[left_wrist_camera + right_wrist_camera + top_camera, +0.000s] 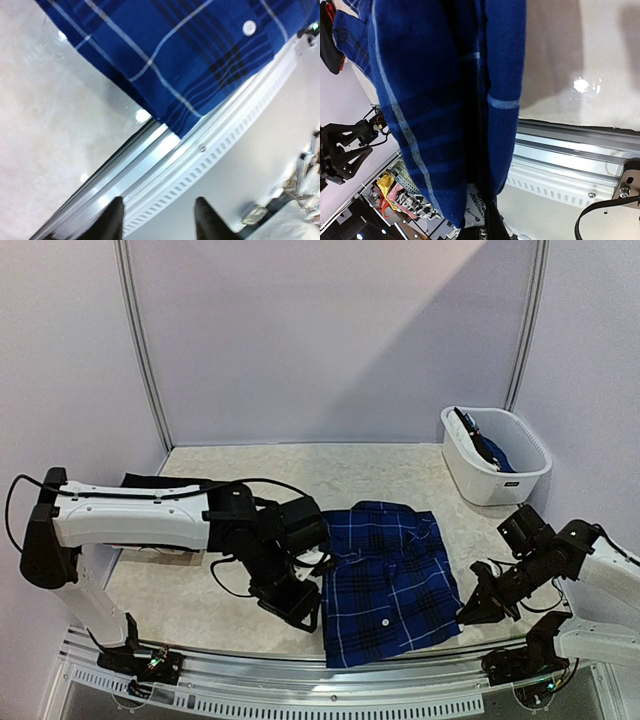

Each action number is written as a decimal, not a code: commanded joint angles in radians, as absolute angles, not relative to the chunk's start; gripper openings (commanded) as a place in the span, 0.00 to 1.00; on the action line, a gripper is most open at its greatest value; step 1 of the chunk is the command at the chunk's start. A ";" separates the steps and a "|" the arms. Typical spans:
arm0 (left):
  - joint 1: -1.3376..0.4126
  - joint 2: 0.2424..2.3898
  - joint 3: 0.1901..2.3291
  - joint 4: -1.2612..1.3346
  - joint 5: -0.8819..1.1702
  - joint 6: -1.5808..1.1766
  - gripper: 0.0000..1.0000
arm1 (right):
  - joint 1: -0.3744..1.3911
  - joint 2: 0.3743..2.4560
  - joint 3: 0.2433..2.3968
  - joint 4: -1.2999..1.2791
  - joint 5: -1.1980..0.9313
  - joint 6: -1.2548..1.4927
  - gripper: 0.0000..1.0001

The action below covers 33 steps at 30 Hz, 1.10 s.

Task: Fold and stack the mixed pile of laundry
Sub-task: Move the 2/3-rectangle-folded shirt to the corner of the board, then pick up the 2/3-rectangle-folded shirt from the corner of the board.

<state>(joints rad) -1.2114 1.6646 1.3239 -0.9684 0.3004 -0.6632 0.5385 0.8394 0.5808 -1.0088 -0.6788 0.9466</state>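
Observation:
A blue plaid button shirt [385, 575] lies spread flat in the middle of the table, its lower hem reaching the front rail. My left gripper [305, 612] hovers by the shirt's lower left edge. In the left wrist view its fingers [114, 217] stand apart with nothing between them, so the left gripper [159, 217] is open, and the shirt [165, 45] lies beyond them. My right gripper [474, 608] sits at the shirt's lower right corner. In the right wrist view the right gripper [492, 222] is shut on a fold of the plaid cloth [445, 100], which hangs up out of the jaws.
A white plastic basket [478, 480] stands at the back right with dark and blue cloth inside. A black garment [150, 483] lies at the far left behind the left arm. The metal front rail [300, 680] runs along the near table edge.

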 commanded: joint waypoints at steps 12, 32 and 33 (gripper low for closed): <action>-1.558 1.836 1.648 -0.996 -0.349 -0.152 0.82 | 0.547 0.780 0.660 -1.194 -0.460 0.948 0.68; -1.584 2.236 1.801 -0.784 -0.224 -0.013 0.59 | 0.546 0.926 0.922 -1.105 -0.220 0.967 0.67; -1.565 2.236 1.787 -0.767 -0.190 -0.007 0.59 | 0.545 0.921 0.921 -1.106 -0.218 0.972 0.67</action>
<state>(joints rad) -1.6306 2.2097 1.8259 -0.8490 -0.2794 -0.0338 0.5430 0.9318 0.9092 -1.1145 -0.2520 0.9611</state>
